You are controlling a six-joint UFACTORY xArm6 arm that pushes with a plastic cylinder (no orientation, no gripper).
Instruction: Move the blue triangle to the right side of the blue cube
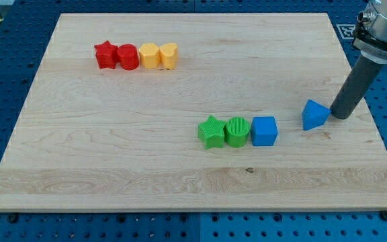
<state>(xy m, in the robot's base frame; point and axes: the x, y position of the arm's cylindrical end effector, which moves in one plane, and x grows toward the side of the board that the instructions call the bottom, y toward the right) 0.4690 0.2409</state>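
The blue triangle lies on the wooden board at the view's right. The blue cube sits a short way to its left and slightly lower, with a gap between them. My tip is down at the board just right of the blue triangle, touching or almost touching its right corner. The dark rod rises from there toward the view's top right.
A green cylinder and a green star stand in a row touching the blue cube's left side. A red star, a red cylinder, a yellow hexagonal block and a yellow heart form a row at the top left.
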